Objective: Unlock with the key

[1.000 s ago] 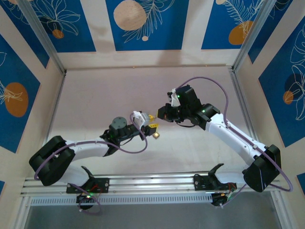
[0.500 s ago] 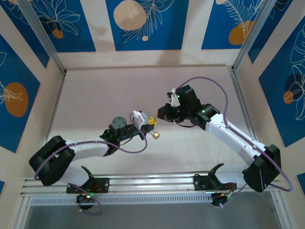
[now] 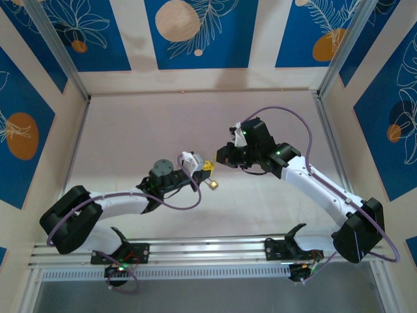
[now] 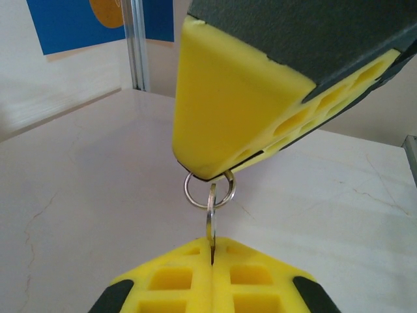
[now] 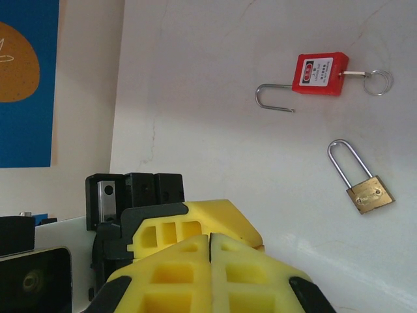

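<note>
left wrist view: the key (image 4: 210, 223) was seen edge-on, pinched between the pads of the left gripper (image 4: 211, 257), which were pressed together on its blade. within the last second these jaws had been brought from a spread stance to full closure, while both arms were barely moved. the ring (image 4: 188, 200) at the key's head was caught at 12 o'clock from the blade, apparently nipped at the tip of the right gripper (image 4: 208, 163), whose jaws were also pressed together, as before. the key was thus held off the table (image 5: 195, 78) from both ends, with the right gripper just beside the left at 2 o'clock in the top view.

the handover was judged nearly made: the ring would have to be let go before the key could be carried off. on the table the red padlock (image 5: 318, 74) was shown with its shackle swung open and its own key in it. the brass padlock (image 5: 369, 193), at 5 o'clock from it, was still locked and was taken to be the target.
</note>
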`<act>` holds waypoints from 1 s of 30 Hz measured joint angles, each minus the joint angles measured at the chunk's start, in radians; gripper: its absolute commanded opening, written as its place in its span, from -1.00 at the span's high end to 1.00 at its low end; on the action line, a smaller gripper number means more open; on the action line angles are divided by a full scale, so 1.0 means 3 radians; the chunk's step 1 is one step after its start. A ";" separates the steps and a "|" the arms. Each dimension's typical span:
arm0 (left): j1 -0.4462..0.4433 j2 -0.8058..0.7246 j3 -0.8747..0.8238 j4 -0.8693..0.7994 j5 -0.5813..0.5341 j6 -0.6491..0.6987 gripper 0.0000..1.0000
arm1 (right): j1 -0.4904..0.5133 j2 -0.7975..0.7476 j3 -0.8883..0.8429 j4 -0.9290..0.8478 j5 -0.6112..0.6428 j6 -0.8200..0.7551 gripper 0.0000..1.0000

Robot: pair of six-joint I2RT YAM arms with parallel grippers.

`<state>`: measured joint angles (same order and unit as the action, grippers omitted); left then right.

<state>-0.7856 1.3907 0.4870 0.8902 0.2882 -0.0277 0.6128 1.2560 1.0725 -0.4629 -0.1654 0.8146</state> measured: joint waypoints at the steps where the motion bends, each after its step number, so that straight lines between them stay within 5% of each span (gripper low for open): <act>1: 0.0001 0.0000 0.0000 -0.0001 0.0001 0.0000 1.00 | -0.0009 -0.0015 -0.0013 -0.0001 0.0000 0.0000 1.00; 26: 0.0001 -0.0001 0.0001 -0.0084 0.0027 0.0037 1.00 | -0.0109 -0.0079 -0.0130 -0.0003 0.0013 -0.0001 1.00; 30: 0.0001 -0.0006 0.0032 -0.0150 0.0025 0.0058 1.00 | -0.0109 -0.0080 -0.0130 -0.0003 0.0011 -0.0001 0.69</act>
<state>-0.7853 1.3888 0.4965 0.8452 0.2958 -0.0101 0.5800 1.2320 1.0336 -0.4637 -0.1619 0.8143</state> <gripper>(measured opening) 0.048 0.086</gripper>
